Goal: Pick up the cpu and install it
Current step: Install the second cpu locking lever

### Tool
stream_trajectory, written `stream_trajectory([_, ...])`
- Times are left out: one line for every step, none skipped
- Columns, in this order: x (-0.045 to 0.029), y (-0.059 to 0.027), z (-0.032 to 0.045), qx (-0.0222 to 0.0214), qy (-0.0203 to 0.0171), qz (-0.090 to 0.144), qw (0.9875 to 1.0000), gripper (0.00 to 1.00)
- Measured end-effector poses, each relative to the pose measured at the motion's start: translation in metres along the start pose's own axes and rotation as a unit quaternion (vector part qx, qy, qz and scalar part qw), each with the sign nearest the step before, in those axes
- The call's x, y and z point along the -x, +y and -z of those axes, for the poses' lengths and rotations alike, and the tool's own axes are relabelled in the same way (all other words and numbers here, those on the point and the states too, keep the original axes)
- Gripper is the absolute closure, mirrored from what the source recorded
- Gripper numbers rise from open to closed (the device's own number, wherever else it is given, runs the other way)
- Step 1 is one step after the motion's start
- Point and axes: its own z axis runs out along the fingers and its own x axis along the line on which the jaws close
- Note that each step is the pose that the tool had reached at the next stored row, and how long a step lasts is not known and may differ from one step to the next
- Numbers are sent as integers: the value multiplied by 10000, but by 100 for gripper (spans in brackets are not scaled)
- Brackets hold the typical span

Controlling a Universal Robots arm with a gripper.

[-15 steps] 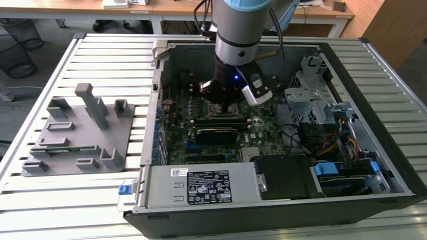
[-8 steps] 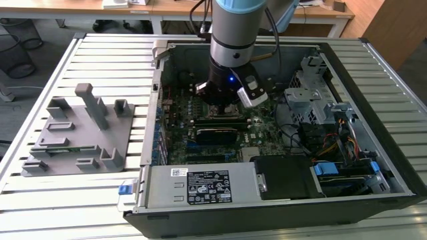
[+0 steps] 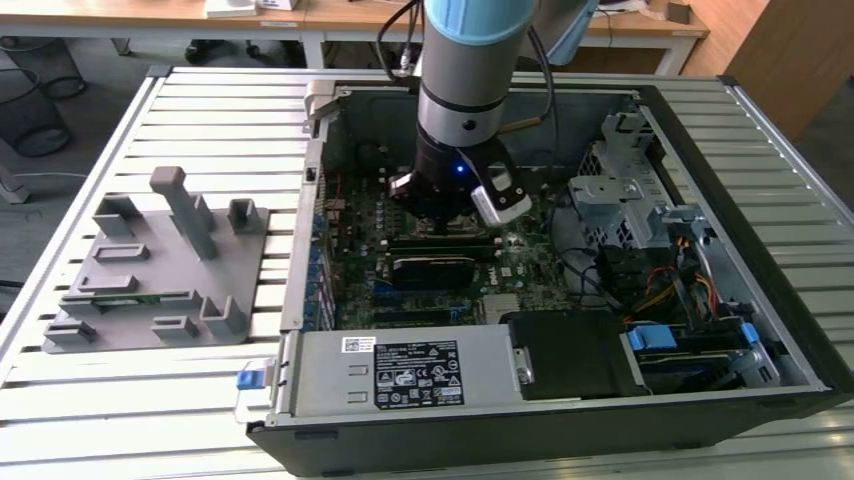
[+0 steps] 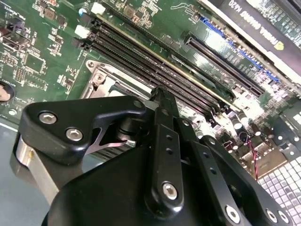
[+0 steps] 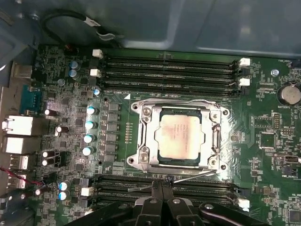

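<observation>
A: Start at the left of the exterior view. What is there?

B: A grey holder (image 3: pixel 154 265) with slots and posts on the slatted worktop (image 3: pixel 214 110). Right of it stands the open computer case (image 3: pixel 747 300), and the arm reaches down into its middle, with the end effector (image 3: pixel 447 215) low over the green board (image 3: pixel 427 270).

A: And the cpu?

B: In the first wrist view the cpu (image 5: pixel 180 136) lies flat in its socket frame (image 5: pixel 146 136), centre of the frame, silver top up. It looks seated square, its edges parallel to the frame. Memory slots (image 5: pixel 169 70) run above it and another bank below.

A: Is the end effector holding it?

B: No. In that view the end effector (image 5: pixel 162 190) sits at the bottom centre, its two black fingers pressed together with nothing between them, tips just beside the lower edge of the frame and the thin metal lever (image 5: pixel 188 176) lying there.

A: How would you do this step well?

B: My judgement: keep the chip level, check it sits fully down in the frame, and avoid sideways force.

A: Anything unclear?

B: Whether the fingertips touch the lever or hover, I cannot tell. In the second wrist view the black linkage covers most of the socket, and the pins under the chip are hidden.
</observation>
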Motion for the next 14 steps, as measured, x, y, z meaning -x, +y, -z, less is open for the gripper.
stream_trajectory([0, -1, -11, 15, 0, 1, 10000, 89])
stream_trajectory([-1, -2, -24, 27, -1, 1, 10000, 89])
stream_trajectory([-4, -4, -37, 34, -2, 3, 10000, 89])
stream_trajectory([-8, -7, -49, 37, -1, 4, 10000, 89])
stream_trajectory([-13, -10, -60, 38, -1, 6, 10000, 89])
stream_trajectory([-20, -16, -67, 39, 0, 8, 10000, 89])
stream_trajectory([-33, -22, -73, 44, 0, 11, 10000, 89])
stream_trajectory([-46, -23, -77, 50, -1, 14, 10000, 89])
stream_trajectory([-61, -24, -80, 58, -1, 17, 10000, 89])
stream_trajectory([-70, -25, -84, 66, -1, 20, 10000, 89])
stream_trajectory([-78, -25, -89, 74, -1, 23, 10000, 89])
stream_trajectory([-83, -26, -97, 80, -2, 26, 10000, 89])
stream_trajectory([-85, -28, -104, 87, -1, 28, 10000, 89])
stream_trajectory([-85, -31, -110, 107, -1, 31, 9999, 89])
